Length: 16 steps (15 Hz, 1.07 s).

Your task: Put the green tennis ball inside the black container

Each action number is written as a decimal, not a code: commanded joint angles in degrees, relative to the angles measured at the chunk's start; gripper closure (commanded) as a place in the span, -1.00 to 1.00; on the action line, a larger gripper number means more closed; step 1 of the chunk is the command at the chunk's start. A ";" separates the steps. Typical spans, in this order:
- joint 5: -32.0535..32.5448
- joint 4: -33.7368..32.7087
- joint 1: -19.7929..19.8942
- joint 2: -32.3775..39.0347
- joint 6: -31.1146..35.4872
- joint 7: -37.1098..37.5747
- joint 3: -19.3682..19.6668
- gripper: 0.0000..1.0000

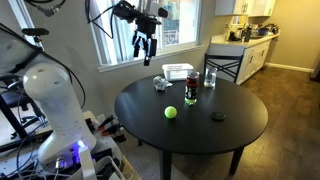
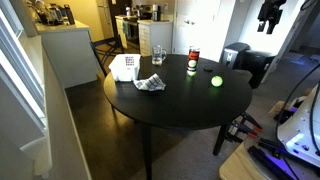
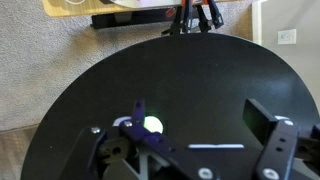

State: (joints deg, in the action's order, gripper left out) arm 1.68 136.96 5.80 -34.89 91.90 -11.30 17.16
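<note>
The green tennis ball (image 1: 170,113) lies on the round black table (image 1: 240,125), near its front. It also shows in an exterior view (image 2: 216,81) and in the wrist view (image 3: 153,125), partly behind one finger. The black container (image 1: 190,90) stands upright behind the ball, next to a clear drinking glass (image 1: 210,78); it also shows in an exterior view (image 2: 193,62). My gripper (image 1: 143,46) hangs high above the table by the window, open and empty. It is at the top edge in an exterior view (image 2: 268,18), and its jaws are spread in the wrist view (image 3: 200,120).
A white tray (image 1: 178,71) and a crumpled cloth (image 1: 160,83) lie at the back of the table. A flat black disc (image 1: 218,117) lies near the ball. A chair (image 1: 222,66) stands behind the table. A robot base (image 1: 60,110) is beside it.
</note>
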 commanded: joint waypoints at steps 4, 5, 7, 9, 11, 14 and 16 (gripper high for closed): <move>-0.59 -0.10 1.46 0.30 -0.07 -0.69 -1.13 -1.00; -0.59 -0.10 1.46 0.30 -0.07 -0.69 -1.14 -1.00; -0.47 0.16 1.49 0.84 0.91 -0.79 -1.05 -1.00; -0.18 0.90 1.61 2.41 4.17 -1.00 -0.71 -1.00; -0.69 1.68 1.53 4.86 9.00 -2.29 0.32 -1.00; -3.09 3.22 1.30 9.95 18.85 -4.38 2.50 -1.00; -4.62 3.93 1.12 13.60 24.58 -6.44 3.42 -1.00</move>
State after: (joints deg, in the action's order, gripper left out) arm 0.27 140.35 6.21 -26.68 109.79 -13.33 19.66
